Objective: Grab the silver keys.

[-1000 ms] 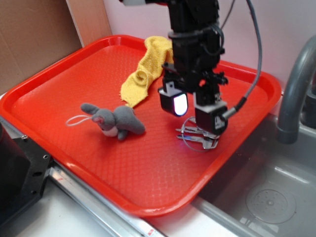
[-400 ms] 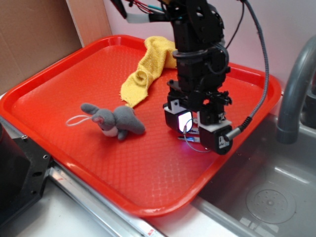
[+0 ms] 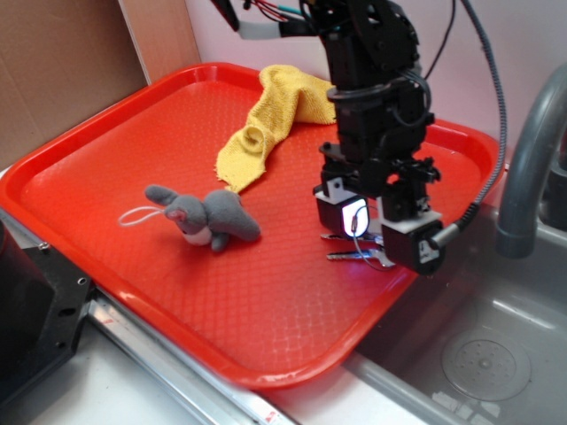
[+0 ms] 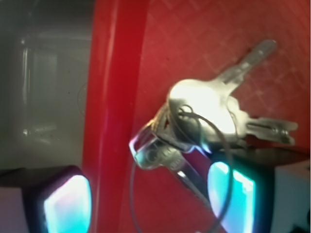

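Note:
The silver keys (image 3: 358,255) lie flat on the red tray (image 3: 133,133) close to its right rim, a small bunch on a thin wire ring. My gripper (image 3: 376,232) is open and low over them, its lit fingers (image 3: 341,211) standing either side of the bunch. In the wrist view the keys (image 4: 204,116) lie just ahead of the gripper (image 4: 148,204). The wire ring loops back between the two glowing pads (image 4: 68,204), with one key blade pointing toward the right pad. The jaws do not pinch anything.
A grey plush bunny (image 3: 208,217) with a white cord loop lies mid-tray. A yellow cloth (image 3: 266,119) lies at the back. The tray's raised rim (image 4: 114,97) runs right beside the keys. Beyond it are a metal sink (image 3: 478,354) and a grey faucet (image 3: 523,168).
My gripper has moved right toward the tray's rim and come down around the keys. The keys have shifted slightly. The bunny and cloth have not moved.

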You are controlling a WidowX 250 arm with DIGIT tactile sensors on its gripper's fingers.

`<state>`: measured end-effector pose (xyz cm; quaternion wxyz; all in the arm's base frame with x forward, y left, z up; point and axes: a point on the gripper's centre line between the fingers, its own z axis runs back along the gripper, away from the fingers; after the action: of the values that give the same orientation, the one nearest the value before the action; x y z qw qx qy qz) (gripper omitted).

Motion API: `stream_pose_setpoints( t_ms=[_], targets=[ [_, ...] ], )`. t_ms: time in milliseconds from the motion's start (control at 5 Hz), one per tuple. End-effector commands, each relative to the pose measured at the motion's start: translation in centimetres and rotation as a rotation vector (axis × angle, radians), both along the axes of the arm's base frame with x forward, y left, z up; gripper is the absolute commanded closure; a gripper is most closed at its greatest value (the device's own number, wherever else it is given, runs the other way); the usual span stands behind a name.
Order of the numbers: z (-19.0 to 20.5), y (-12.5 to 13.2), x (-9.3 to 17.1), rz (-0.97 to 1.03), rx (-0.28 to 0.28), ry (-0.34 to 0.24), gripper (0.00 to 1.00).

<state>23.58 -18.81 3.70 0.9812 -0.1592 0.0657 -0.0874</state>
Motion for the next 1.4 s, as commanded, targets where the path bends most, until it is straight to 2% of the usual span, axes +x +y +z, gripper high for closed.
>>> stream_pose_setpoints(
  t_ms=[0,200,400,600,1000,1200],
  targets=[
    [-0.2,-1.2,1.0,0.016,-0.039,-0.002,1.00],
    [0.4,-0.9,0.8,0.000,-0.037,0.013,1.00],
    [3.2,1.0,0.2,-0.017,-0.035,-0.013,1.00],
    [6.0,4.6,-0.5,0.059,-0.020,-0.009,1.00],
    [12.8,13.8,-2.4,0.375,0.099,0.010,1.00],
    [15.0,15.2,-1.8,0.421,0.244,-0.023,1.00]
  ],
)
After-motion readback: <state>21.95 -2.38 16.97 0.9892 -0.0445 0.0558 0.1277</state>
